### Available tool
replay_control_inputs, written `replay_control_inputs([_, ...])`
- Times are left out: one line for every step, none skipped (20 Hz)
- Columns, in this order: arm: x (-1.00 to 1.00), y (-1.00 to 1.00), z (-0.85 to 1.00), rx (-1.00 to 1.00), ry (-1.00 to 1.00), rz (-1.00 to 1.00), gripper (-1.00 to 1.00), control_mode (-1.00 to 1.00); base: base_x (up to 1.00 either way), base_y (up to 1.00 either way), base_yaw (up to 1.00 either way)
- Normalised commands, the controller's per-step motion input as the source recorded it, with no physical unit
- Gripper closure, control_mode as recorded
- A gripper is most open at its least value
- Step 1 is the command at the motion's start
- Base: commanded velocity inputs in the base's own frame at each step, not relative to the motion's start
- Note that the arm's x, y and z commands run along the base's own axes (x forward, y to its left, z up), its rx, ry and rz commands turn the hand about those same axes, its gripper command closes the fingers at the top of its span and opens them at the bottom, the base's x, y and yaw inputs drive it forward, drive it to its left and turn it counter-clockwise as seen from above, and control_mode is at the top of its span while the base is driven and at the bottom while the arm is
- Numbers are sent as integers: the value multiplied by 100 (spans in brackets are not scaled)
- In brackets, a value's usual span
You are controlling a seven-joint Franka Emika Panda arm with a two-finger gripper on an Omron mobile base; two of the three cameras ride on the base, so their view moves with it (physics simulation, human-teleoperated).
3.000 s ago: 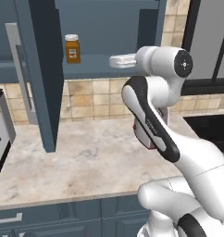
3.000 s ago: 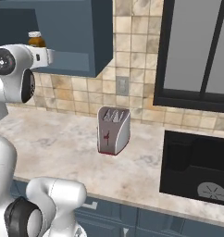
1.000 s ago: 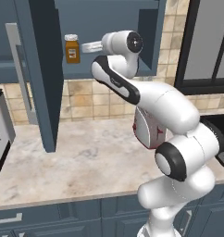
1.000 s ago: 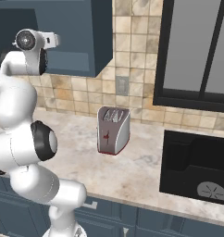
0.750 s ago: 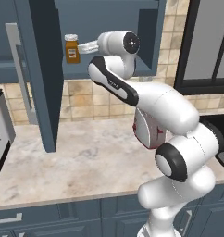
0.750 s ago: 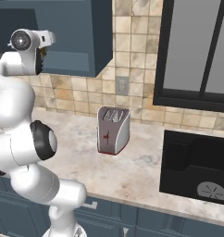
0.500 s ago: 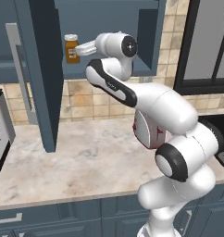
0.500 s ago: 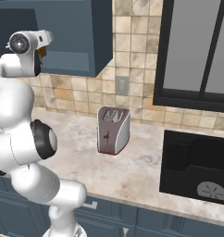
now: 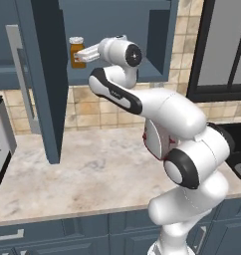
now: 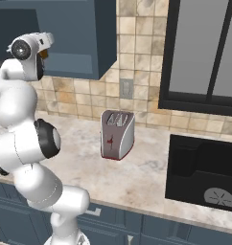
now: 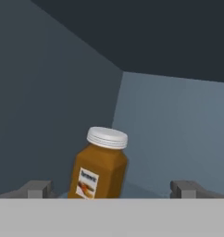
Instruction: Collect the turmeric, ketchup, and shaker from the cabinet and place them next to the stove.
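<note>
The cabinet (image 9: 117,40) stands open above the counter (image 9: 92,164), and the arm is reaching into it for the first item.

Inside the cabinet, the turmeric (image 9: 76,52) stands on the shelf, and the fingers (image 11: 37,189) are spread wide on either side of the jar (image 11: 99,166), not yet closed on it; how far short of it they sit is hard to judge, since the hand view shows little more than their tips. Nothing has been placed by the stove (image 10: 204,174), well to the right of the cabinet, so the whole task looks to be ahead: turmeric first, then ketchup and shaker. The open door (image 9: 45,79) hangs left of the cabinet opening, close beside the reach. Below and right of the cabinet, a toaster (image 10: 117,134) stands on the counter, on the way to the stove.
</note>
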Motion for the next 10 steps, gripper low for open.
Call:
replay_control_inputs([20,0,-2,3,0,0,-100,-100,0,0,0])
replay_control_inputs([19,0,0,6,0,0,-100,-100,0,0,0])
replay_control_inputs([18,0,0,8,0,0,-100,-100,0,0,0])
replay_control_inputs([14,0,0,9,0,0,-100,-100,0,0,0])
replay_control_inputs([16,0,0,11,0,0,-100,-100,0,0,0])
replay_control_inputs([16,0,0,11,0,0,-100,-100,0,0,0])
replay_control_inputs([14,0,0,10,0,0,-100,-100,0,0,0])
replay_control_inputs([14,0,0,10,0,0,-100,-100,0,0,0])
replay_control_inputs([11,6,0,5,0,0,-100,-100,0,0,0])
replay_control_inputs([2,15,0,1,0,0,-100,-100,0,0,0])
